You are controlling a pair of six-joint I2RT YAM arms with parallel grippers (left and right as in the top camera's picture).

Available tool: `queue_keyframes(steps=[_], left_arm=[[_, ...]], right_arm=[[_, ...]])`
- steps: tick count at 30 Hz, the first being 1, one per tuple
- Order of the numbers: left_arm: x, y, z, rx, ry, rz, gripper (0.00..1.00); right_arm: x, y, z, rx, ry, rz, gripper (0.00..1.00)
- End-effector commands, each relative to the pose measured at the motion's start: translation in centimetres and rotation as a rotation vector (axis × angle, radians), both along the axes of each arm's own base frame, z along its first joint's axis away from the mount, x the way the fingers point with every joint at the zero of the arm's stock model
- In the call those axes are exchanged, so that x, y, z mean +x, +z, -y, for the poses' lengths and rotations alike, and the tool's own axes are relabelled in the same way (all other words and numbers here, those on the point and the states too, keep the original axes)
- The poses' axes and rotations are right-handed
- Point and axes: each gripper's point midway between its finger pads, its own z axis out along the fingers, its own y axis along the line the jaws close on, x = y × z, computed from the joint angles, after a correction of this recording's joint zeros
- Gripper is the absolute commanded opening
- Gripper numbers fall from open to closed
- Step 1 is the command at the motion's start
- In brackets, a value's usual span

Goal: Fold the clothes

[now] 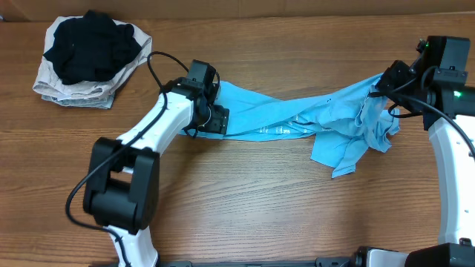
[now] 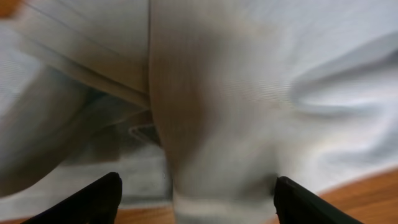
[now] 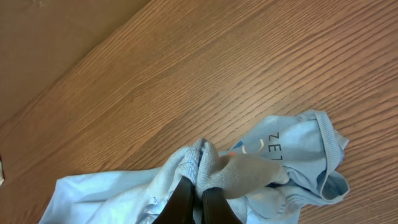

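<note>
The light sky-blue T-shirt (image 1: 297, 119) lies twisted and stretched across the middle of the table, with a bunched part hanging at the right. My left gripper (image 1: 215, 113) is at its left end. In the left wrist view the fingers (image 2: 196, 199) stand wide apart, with the shirt's fabric (image 2: 249, 93) bulging between them. My right gripper (image 1: 380, 87) is at the shirt's right end. In the right wrist view its fingers (image 3: 199, 196) are shut on a pinched fold of the shirt (image 3: 298, 149), whose printed lettering shows.
A black garment (image 1: 93, 44) lies on a beige folded cloth (image 1: 67, 90) at the table's back left corner. The bare wooden table (image 1: 245, 208) stretches in front of the shirt.
</note>
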Motion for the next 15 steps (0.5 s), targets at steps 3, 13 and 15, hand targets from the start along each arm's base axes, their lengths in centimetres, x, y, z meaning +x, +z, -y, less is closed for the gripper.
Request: queue_keyframes(steps=[3, 13, 15], left_arm=[[-0.7, -2.2, 0.4, -0.006, -0.031, -0.051, 0.69], [0.0, -1.4, 0.7, -0.014, -0.031, -0.035, 0.26], [0.4, -0.6, 0.7, -0.014, -0.029, -0.034, 0.06]], right_arm=[[0.5, 1.2, 0.6, -0.024, -0.011, 0.032, 0.04], [0.5, 1.2, 0.6, -0.024, -0.010, 0.032, 0.04], [0.5, 1.2, 0.6, -0.024, -0.010, 0.032, 0.04]])
